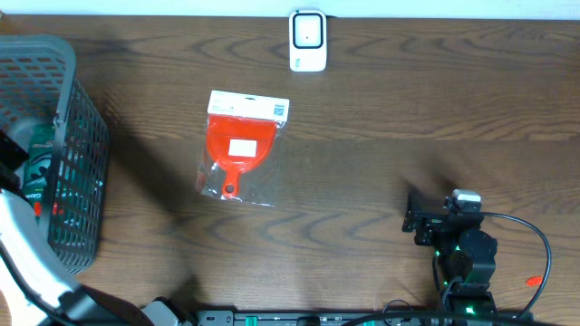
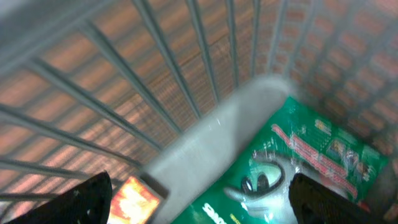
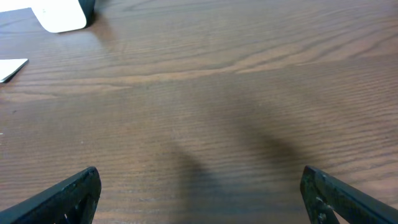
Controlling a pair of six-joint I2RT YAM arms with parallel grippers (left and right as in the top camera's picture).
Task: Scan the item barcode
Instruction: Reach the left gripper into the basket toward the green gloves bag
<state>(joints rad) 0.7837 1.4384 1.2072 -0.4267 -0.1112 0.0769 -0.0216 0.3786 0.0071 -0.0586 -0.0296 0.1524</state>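
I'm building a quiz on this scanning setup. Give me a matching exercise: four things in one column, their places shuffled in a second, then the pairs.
1. white boxy barcode scanner
2. red plastic scoop in a clear bag
3. green printed packet
4. right gripper

A. flat on the middle of the brown wooden table
B. inside the grey wire basket
C. at the table's far edge
D. open, above the table, front right

Pairs: 1-C, 2-A, 3-B, 4-D

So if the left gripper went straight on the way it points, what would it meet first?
Most likely the grey slatted side of the basket: in the wrist view it fills the space ahead of the open left gripper. Depth is unclear, so I can't say how close it is.
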